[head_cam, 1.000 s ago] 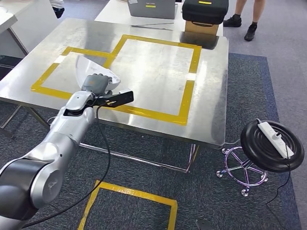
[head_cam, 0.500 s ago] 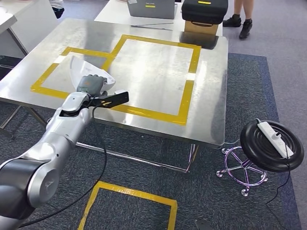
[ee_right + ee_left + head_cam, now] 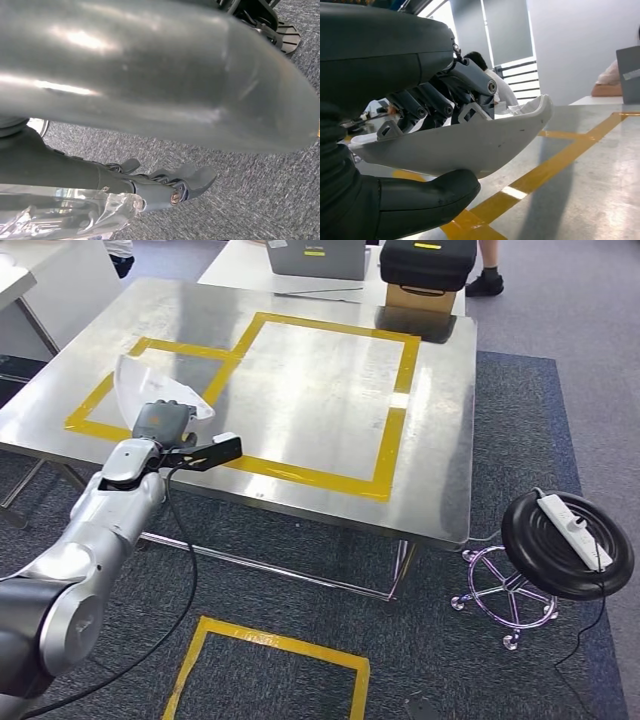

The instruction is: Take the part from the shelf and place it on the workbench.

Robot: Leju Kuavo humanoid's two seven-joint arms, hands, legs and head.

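The part (image 3: 145,381) is a white, curved, shell-like piece. My left hand (image 3: 161,422) grips it near the front left of the steel workbench (image 3: 317,390), over the smaller yellow-taped square (image 3: 121,390). In the left wrist view the part (image 3: 471,142) sits between the dark fingers (image 3: 444,97) on one side and the thick thumb (image 3: 433,200) on the other, just above the metal top. My right hand (image 3: 166,187) hangs over grey carpet with its fingers stretched out and nothing in them.
A larger yellow-taped square (image 3: 324,400) marks the bench's middle. A black case (image 3: 426,260) on a cardboard box (image 3: 419,298) and a grey device (image 3: 317,255) stand behind. A black stool (image 3: 567,540) with a power strip stands right. A person's shoe (image 3: 490,282) shows at the back.
My left hand has carried the part to the left, from the tape between the squares to over the smaller square. The person at the back has stepped further away.
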